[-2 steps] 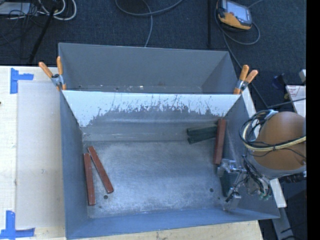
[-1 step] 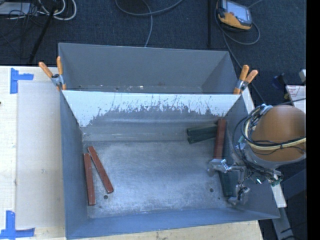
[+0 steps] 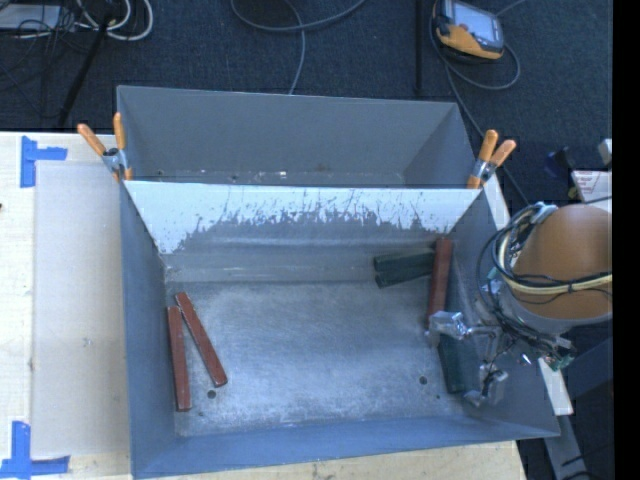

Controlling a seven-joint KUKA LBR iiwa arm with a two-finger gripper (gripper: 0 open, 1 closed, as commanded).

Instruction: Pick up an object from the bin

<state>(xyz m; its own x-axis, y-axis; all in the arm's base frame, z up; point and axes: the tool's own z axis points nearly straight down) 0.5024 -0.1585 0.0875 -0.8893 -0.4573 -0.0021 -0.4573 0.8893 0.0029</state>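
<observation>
My gripper [image 3: 466, 360] is low in the bin's right front corner, close against the right wall. A reddish-brown flat stick [image 3: 438, 278] lies along the right wall just behind it, its near end almost touching the gripper's metal top. A dark oblong block [image 3: 404, 267] rests on the floor at the back right, next to the stick's far end. I see nothing that is clearly held in the gripper.
Two more reddish-brown sticks lie at the left of the bin floor: one straight [image 3: 178, 358] and one slanted [image 3: 202, 340], meeting at their far ends. The arm's orange dome and cables hang over the right rim.
</observation>
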